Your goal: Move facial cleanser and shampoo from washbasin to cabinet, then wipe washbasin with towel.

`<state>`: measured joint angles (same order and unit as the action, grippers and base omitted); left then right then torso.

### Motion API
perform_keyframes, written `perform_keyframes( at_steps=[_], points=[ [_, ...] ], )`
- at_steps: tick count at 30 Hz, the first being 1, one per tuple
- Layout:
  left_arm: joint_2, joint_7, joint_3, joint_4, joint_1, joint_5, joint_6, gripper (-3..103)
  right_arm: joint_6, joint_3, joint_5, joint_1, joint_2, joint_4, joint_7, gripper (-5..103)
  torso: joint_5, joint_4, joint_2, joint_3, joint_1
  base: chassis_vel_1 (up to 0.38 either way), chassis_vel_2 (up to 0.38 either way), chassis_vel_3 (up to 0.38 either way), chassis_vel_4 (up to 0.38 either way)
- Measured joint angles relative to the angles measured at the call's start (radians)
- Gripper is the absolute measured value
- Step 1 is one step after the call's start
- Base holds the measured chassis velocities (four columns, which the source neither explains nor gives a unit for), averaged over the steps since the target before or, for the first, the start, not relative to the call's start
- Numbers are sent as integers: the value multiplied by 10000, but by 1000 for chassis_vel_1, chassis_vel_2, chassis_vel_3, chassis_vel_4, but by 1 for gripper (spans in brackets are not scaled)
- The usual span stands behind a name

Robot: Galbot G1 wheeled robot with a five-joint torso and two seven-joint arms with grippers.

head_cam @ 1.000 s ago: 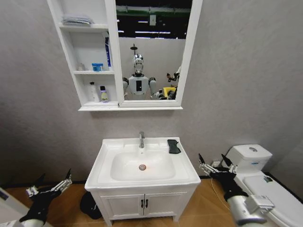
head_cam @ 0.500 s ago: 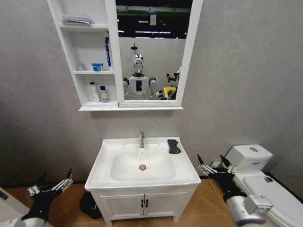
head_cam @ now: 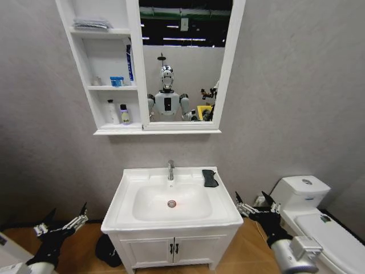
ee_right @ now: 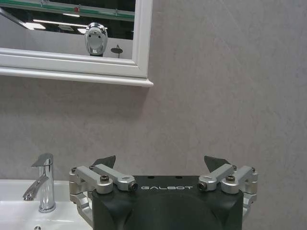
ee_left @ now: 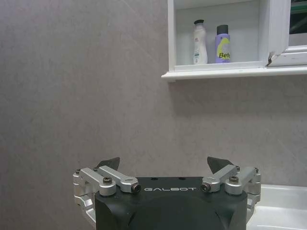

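Observation:
The white washbasin (head_cam: 130, 185) stands centred below me, with the black folded towel (head_cam: 210, 177) on its back right rim beside the chrome tap (head_cam: 170, 169). On the lowest shelf of the wall cabinet (head_cam: 134, 68) a white bottle (head_cam: 112, 112) and a purple bottle (head_cam: 124, 115) stand side by side; which is the facial cleanser and which the shampoo I cannot tell. Both bottles, white (ee_left: 199, 42) and purple (ee_left: 222, 44), appear in the left wrist view. My left gripper (head_cam: 65, 220) (ee_left: 163, 164) hangs open, low and left of the basin. My right gripper (head_cam: 252, 200) (ee_right: 160, 163) is open, low at the basin's right side.
A white toilet (head_cam: 302, 194) stands close behind the right arm. The two-door vanity (head_cam: 174, 248) carries the basin, with a dark object (head_cam: 105, 248) on the floor at its left. Higher shelves hold a pale cloth stack (head_cam: 91, 24), a blue tube (head_cam: 130, 63) and a small blue box (head_cam: 117, 81).
The whole picture has shifted slightly, so the camera has moved. My right gripper sits a little lower and nearer the basin's side. The left gripper has hardly moved.

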<state>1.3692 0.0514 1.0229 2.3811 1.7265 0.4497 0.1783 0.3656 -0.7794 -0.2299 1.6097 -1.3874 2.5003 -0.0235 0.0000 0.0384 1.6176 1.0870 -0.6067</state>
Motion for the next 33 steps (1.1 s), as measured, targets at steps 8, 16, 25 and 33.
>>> perform_keyframes(
  at_steps=[8, 16, 25, 33],
  points=[
    [-5, 4, -4, -3, -5, 3, 2, 100, 8, 97, 12, 73, -35, 0, 49, 100, 0, -1, -2, 1, -3, -103, 101, 108, -111],
    [-6, 4, -6, -3, -5, 4, 3, 100, 19, 94, 13, 88, -14, -2, 70, 100, 2, 1, -2, 1, -3, -59, 57, 71, -73],
    [-7, 4, -6, -4, -5, 4, 3, 100, 4, 159, 44, 123, -32, -3, 77, 100, 0, 0, -1, 0, 1, -3, 6, 4, -3],
    [-9, 6, -6, -5, -5, 4, 3, 100, 31, 130, 30, 145, -43, -3, 94, 100, -1, 0, 1, -1, 2, -17, -20, 19, 13]
  ],
)
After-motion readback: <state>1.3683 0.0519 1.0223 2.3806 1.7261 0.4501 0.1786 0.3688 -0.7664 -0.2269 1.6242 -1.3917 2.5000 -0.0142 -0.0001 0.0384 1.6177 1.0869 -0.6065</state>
